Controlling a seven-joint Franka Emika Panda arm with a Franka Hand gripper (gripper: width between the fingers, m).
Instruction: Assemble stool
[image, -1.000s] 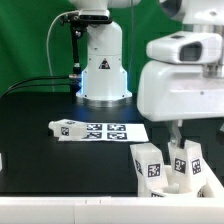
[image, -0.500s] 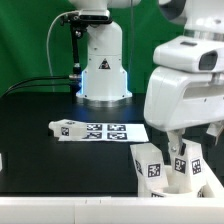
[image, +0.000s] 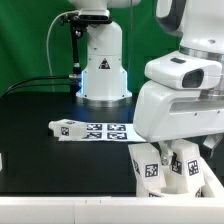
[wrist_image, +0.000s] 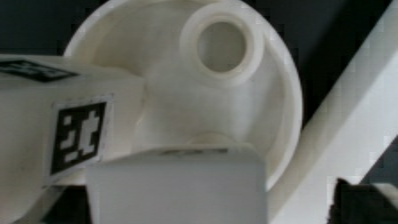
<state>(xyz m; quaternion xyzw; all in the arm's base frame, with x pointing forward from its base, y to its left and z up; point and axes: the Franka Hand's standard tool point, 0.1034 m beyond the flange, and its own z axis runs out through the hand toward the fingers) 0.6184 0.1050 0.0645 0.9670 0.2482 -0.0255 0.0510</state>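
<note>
The stool's parts stand at the exterior view's lower right: upright white legs with tags (image: 150, 168) (image: 190, 166). The wrist view shows the round seat disc (wrist_image: 187, 90) lying flat, with a hole in it, and a tagged leg (wrist_image: 80, 125) against it. Another white leg (wrist_image: 178, 185) fills the space between my fingers. My gripper (wrist_image: 210, 208) straddles this leg, with the dark fingertips (wrist_image: 368, 203) wide apart and a gap on one side. In the exterior view the fingers show below my hand (image: 185, 100). A further leg (image: 62, 127) lies by the marker board.
The marker board (image: 105, 131) lies flat mid-table. The arm's base (image: 103, 70) stands behind it with a black cable to the exterior view's left. A small white piece (image: 2, 160) shows at the left edge. A white ledge (image: 60, 210) runs along the front.
My hand has come down and shifted toward the exterior view's left, now low over the upright legs, their tops still showing just below it.
</note>
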